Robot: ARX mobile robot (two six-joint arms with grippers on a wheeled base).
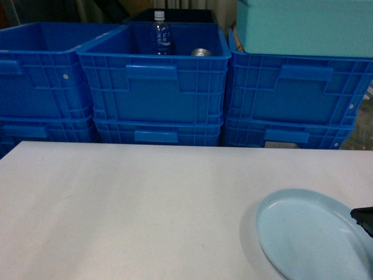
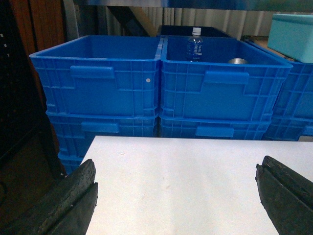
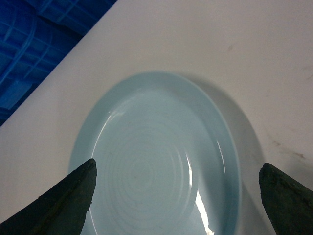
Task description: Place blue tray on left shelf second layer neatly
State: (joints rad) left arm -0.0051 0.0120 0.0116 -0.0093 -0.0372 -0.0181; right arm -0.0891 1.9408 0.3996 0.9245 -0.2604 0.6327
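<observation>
The blue tray [image 1: 309, 233] is a pale sky-blue round dish lying flat on the white table [image 1: 128, 210], near its front right corner. My right gripper [image 3: 176, 196] hovers just over the tray [image 3: 151, 156], open, its two dark fingers wide apart on either side of the dish and holding nothing. One of its fingertips [image 1: 362, 217] pokes in at the right edge of the head view. My left gripper [image 2: 176, 196] is open over bare table [image 2: 181, 166] near the left edge, with nothing between its fingers. The left shelf second layer is out of view.
Stacked dark-blue ribbed crates [image 1: 154, 81] line the far side of the table. The middle one holds a water bottle [image 1: 161, 35] and a metal object [image 1: 201, 52]. A turquoise box [image 1: 303, 26] rests on the right stack. Dark furniture [image 2: 19, 122] stands left of the table.
</observation>
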